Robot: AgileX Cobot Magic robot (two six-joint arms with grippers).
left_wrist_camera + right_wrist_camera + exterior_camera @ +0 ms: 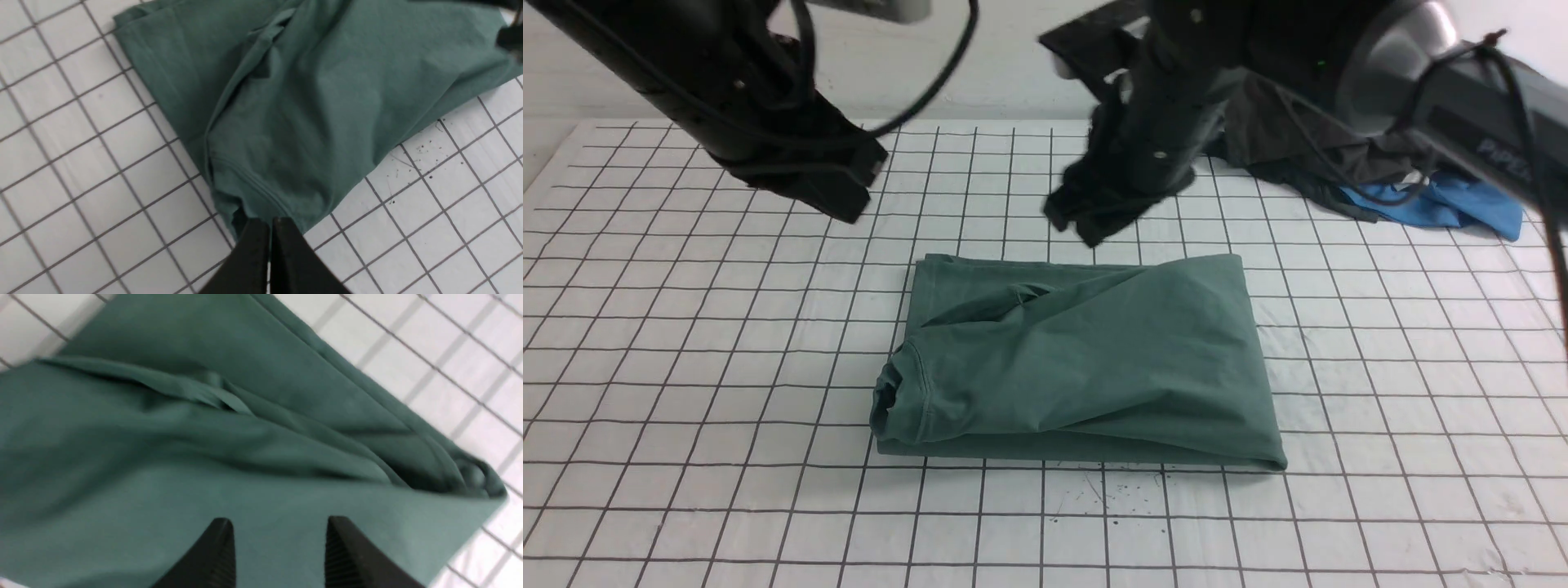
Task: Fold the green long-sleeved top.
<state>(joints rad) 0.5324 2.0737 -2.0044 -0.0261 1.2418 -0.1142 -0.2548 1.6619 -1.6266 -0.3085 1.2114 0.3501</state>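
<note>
The left pincer (269, 222) hung above the gridded white desk (686, 367), towards its far left. Its two fingers were pressed together with nothing between them, and in the left wrist view the tips pointed at the neck corner of the top. The green long-sleeved top (1086, 359) lay at the middle of the desk, folded into a thick rectangle. Its neck opening bulged at the near left corner, and creases ran across the upper layer. The right pincer (278, 528) hovered over the top's far edge, its fingers spread apart and empty. Farther right, at the desk's far side, a dark grey garment (1372, 163) lay crumpled, with a blue garment (1445, 204) touching it.
</note>
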